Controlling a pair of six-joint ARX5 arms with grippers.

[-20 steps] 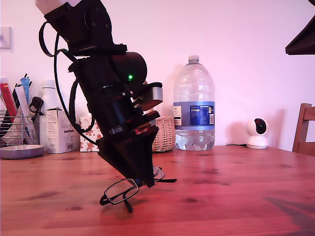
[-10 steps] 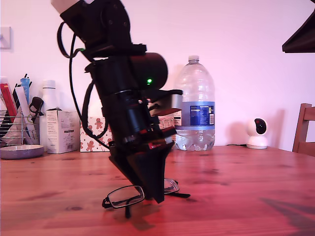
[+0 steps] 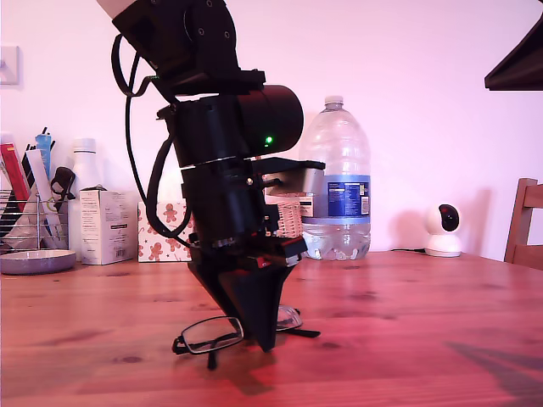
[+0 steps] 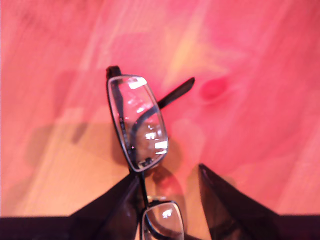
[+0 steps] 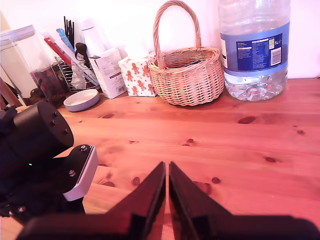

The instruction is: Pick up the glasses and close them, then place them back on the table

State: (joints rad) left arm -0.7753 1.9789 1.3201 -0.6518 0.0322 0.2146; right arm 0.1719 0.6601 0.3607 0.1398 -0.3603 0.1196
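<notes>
In front of the wicker basket (image 5: pixel 186 75), the first claw (image 4: pixel 167 187), jaws apart astride the bridge of the thin black wire-framed glasses (image 3: pixel 222 331) on the reddish-brown wooden surface (image 3: pixel 407 322), seems poised to pinch them next, while the second claw (image 5: pixel 167 192) idles pressed together.

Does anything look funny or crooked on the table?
Yes. The glasses sit tilted, propped on one temple arm on the table, not flat. My first claw stands at their bridge, jaws spread either side of the frame. Nothing looks spilled or broken.
</notes>
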